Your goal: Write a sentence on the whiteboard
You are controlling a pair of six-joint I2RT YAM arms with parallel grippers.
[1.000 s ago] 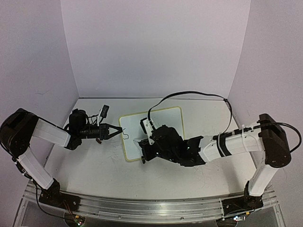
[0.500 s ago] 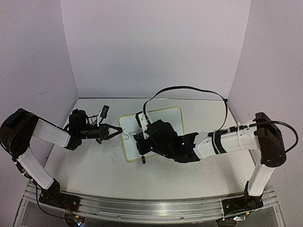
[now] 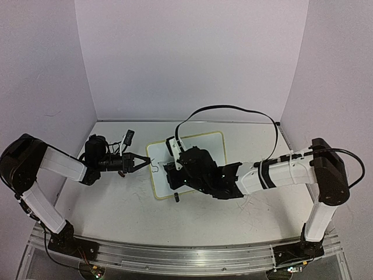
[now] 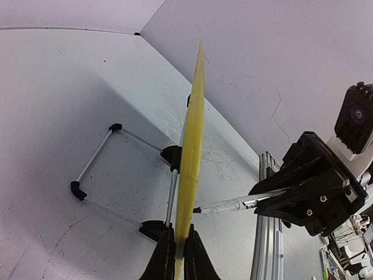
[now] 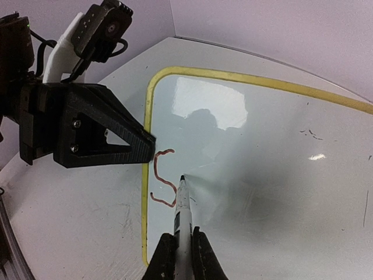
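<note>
The whiteboard (image 3: 211, 144), white with a pale yellow rim, lies mid-table, partly hidden under my right arm. My left gripper (image 3: 147, 163) is shut on its left rim; in the left wrist view the fingers (image 4: 179, 249) pinch the yellow edge (image 4: 193, 140). My right gripper (image 5: 182, 248) is shut on a white marker (image 5: 183, 210), whose tip touches the board (image 5: 268, 151) just right of a single thin reddish-dark "S" stroke (image 5: 164, 178). No other letters of the sentence show. The marker (image 4: 233, 205) also shows in the left wrist view.
The board's wire stand with black clip feet (image 4: 96, 169) rests on the scuffed white tabletop (image 3: 116, 204). A black cable (image 3: 233, 112) loops above the right arm. Purple walls close in the back and sides. A metal rail (image 3: 175, 255) runs along the near edge.
My right arm has shifted left and a little further over the board with the marker. My left arm has not moved.
</note>
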